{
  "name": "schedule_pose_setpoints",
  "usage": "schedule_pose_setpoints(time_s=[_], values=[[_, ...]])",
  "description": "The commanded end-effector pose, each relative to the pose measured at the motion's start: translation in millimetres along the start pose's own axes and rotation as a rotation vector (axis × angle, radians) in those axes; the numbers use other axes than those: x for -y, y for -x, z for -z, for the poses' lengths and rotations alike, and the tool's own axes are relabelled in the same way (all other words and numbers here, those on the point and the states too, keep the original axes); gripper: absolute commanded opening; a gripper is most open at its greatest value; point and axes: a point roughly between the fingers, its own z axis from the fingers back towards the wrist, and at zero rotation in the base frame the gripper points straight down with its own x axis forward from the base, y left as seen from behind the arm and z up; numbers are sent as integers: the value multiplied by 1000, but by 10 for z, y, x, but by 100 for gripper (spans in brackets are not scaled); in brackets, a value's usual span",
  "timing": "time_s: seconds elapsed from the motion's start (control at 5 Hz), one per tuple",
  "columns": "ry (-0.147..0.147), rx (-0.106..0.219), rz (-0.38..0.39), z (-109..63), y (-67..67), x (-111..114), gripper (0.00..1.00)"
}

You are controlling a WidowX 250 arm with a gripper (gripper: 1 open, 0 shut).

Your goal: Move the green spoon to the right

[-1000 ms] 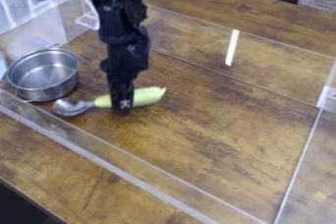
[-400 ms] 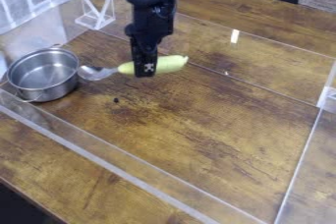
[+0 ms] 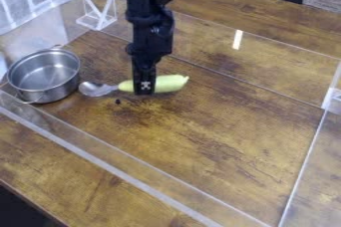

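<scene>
camera view: the claw (image 3: 142, 84) is pinching the green spoon (image 3: 162, 85) by its handle, just right of the steel bowl (image 3: 46, 75). the spoon's long axis runs roughly left to right, silver end toward the bowl, so the coming move probably carries it handle-first, along its own length.

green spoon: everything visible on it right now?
The small spoon with the yellow-green handle has a shiny, silver, metal-looking bowl and a thick, rounded, plastic-looking handle. It lies roughly level, bowl toward the round steel bowl on the image left but apart from it, handle end pointing image right. The black jaws grip the handle near the bowl end. Whether it touches the wooden table is unclear.
</scene>
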Motion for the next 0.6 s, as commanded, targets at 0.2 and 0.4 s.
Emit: schedule_pose_setpoints(time_s=[0.2, 0.4], values=[[-30, 15, -46, -202, 11, 2, 0], [-32, 8, -102, -328, 62, 9, 0]])
